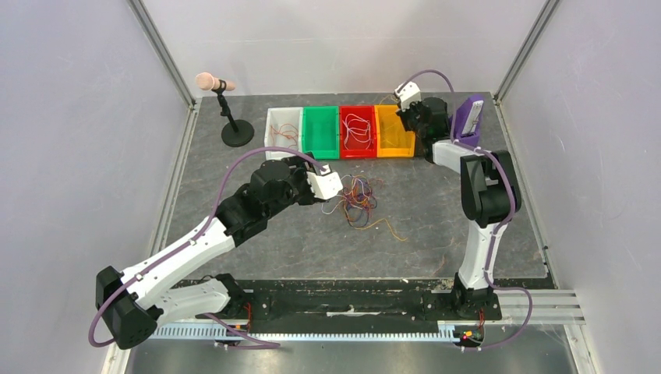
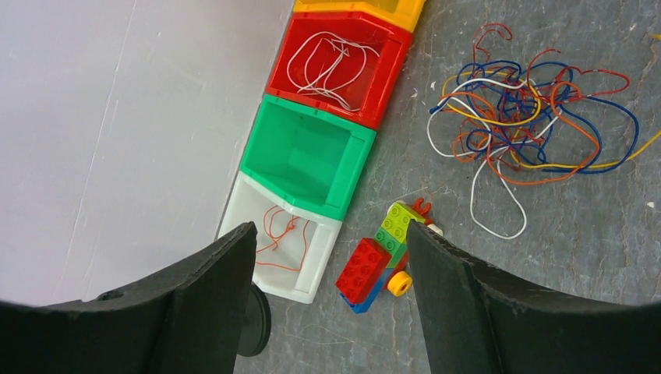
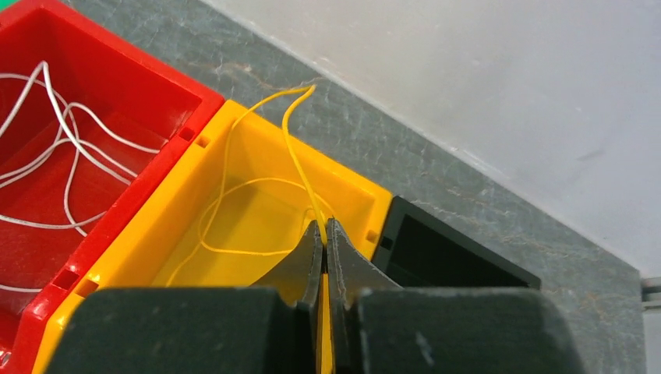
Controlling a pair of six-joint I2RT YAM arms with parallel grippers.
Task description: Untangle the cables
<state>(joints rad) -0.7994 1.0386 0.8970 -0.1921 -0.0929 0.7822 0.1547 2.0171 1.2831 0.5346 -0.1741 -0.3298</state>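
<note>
The cables [image 1: 358,199] lie as a loose tangle of orange, blue, yellow, white and red strands on the grey mat, and show in the left wrist view [image 2: 522,117]. My left gripper [image 2: 331,234] is open and empty. It hangs above the mat just left of the tangle [image 1: 334,191]. My right gripper [image 3: 323,226] is shut on a yellow cable [image 3: 286,132] over the yellow bin [image 3: 140,234], at the back right [image 1: 403,118]. The cable loops down into that bin.
A row of bins stands at the back: white [image 1: 273,125] holding an orange cable [image 2: 277,234], green [image 1: 320,148], red [image 1: 358,153] holding white cables [image 2: 335,58], yellow [image 1: 394,152]. A toy brick car [image 2: 378,261] lies near the white bin. A microphone stand [image 1: 237,132] is at the back left.
</note>
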